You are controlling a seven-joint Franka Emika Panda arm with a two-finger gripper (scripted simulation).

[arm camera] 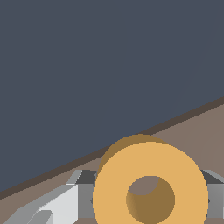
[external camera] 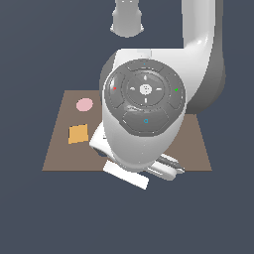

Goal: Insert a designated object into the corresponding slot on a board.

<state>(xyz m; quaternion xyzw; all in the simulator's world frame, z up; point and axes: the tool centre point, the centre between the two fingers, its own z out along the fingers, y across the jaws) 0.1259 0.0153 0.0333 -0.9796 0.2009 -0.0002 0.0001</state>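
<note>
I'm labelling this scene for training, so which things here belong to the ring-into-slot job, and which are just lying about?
Part of the job:
- orange ring, sitting between the gripper jaws in the wrist view
- brown board
- the slot: hidden, not seen in either view

Just lying about:
- pink circle on the board
- orange square on the board

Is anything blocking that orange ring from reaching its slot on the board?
Nothing visible does. The orange ring sits between the gripper fingers over the board. Its slot shows in neither view, since the arm covers much of the board.
</note>
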